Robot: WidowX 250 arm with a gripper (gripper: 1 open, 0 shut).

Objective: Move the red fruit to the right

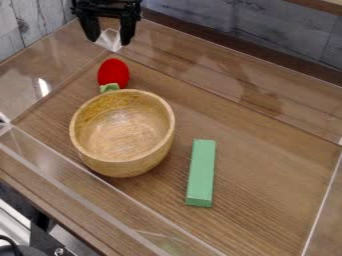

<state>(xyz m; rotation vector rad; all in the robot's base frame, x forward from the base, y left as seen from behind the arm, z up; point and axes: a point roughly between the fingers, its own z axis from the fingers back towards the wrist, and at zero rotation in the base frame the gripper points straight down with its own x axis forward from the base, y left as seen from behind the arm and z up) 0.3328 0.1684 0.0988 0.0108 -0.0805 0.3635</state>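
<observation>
The red fruit is a small matte strawberry-like toy with a light green leafy end, lying on the wooden table just behind the left rim of the wooden bowl. My gripper hangs above and behind the fruit at the top left, pointing down. Its black fingers stand apart with nothing held between them. A gap separates the fingertips from the fruit.
A long green rectangular block lies right of the bowl. Clear acrylic walls fence the table on all sides. Bare wood stretches across the right half of the enclosure behind the block.
</observation>
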